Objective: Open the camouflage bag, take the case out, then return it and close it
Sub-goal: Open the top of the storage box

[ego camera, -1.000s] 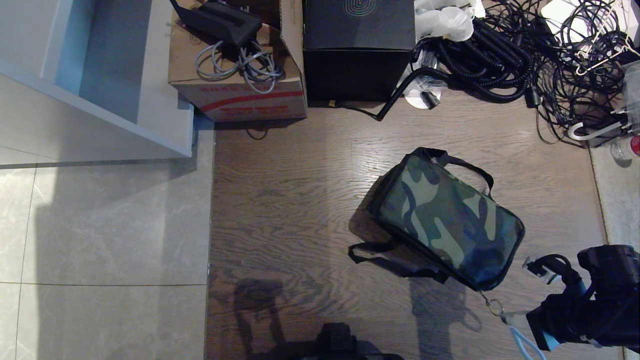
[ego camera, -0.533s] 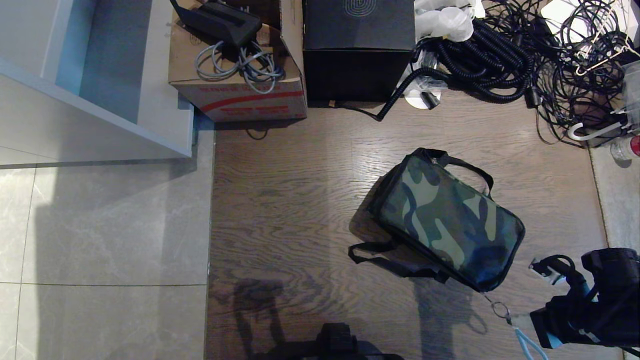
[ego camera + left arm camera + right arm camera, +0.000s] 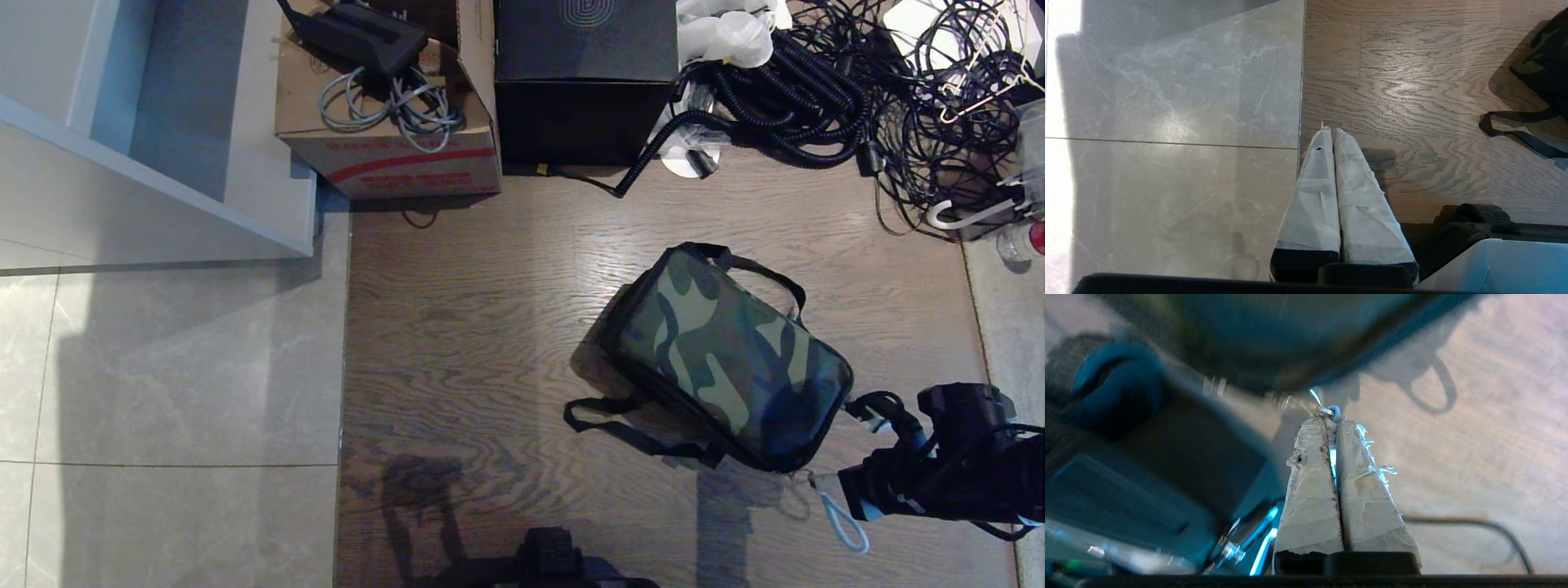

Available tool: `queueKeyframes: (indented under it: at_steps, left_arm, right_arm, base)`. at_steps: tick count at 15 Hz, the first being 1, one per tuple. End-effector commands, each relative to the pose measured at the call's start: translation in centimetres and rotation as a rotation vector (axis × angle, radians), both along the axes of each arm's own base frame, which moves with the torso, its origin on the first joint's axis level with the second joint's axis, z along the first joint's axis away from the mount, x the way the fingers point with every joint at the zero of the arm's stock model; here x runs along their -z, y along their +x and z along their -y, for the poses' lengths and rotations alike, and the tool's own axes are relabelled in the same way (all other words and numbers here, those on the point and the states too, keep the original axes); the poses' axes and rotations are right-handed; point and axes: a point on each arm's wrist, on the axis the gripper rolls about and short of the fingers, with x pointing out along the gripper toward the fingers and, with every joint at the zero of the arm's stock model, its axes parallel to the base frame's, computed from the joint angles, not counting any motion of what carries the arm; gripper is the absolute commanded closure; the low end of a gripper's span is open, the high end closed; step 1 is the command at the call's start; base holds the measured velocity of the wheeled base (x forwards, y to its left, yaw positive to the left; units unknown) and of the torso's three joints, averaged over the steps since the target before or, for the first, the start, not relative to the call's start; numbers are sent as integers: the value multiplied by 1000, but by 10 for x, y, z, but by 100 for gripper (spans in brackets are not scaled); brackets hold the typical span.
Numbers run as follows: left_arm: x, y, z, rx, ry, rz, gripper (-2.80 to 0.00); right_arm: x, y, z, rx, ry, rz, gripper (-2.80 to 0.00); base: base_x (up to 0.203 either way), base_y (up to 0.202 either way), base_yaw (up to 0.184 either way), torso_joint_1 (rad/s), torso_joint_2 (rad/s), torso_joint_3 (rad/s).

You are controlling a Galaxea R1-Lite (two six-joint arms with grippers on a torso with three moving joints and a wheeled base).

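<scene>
The camouflage bag (image 3: 727, 355) lies zipped shut on the wooden floor, its black straps (image 3: 620, 416) spread beside it. A metal ring (image 3: 804, 482) with a light blue pull cord (image 3: 841, 523) hangs from its near right corner. My right gripper (image 3: 826, 495) sits just off that corner, shut on the blue cord (image 3: 1333, 457), with the ring (image 3: 1327, 411) right at its tips (image 3: 1332, 421) and the bag (image 3: 1274, 335) close above them. My left gripper (image 3: 1329, 132) is parked and shut on nothing, left of the bag (image 3: 1541, 65). The case is hidden.
Along the far side stand a brown cardboard box (image 3: 384, 122) holding cables, a black box with a swirl emblem (image 3: 584, 73) and a tangle of black cables (image 3: 857, 90). A white cabinet (image 3: 163, 147) is at the far left. Grey tiles (image 3: 163, 392) lie left of the wood.
My right arm has moved in toward the bag's near right corner, still shut on the cord. The cord and ring now lie closer under that corner. The left arm has not moved.
</scene>
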Motion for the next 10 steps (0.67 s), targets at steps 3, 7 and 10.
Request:
queueKeyframes:
  at_steps: [3,7,10]
  left_arm:
    - [0,0,0,0,0,0,0]
    - [0,0,0,0,0,0,0]
    - [0,0,0,0,0,0,0]
  right_arm:
    - [-13,19,24,62,-38,93,0]
    - [-22,16,32,74,-66,131,0]
    - [-27,17,41,94,-87,153,0]
  base:
    - [0,0,0,0,0,0]
    - [0,0,0,0,0,0]
    - [0,0,0,0,0,0]
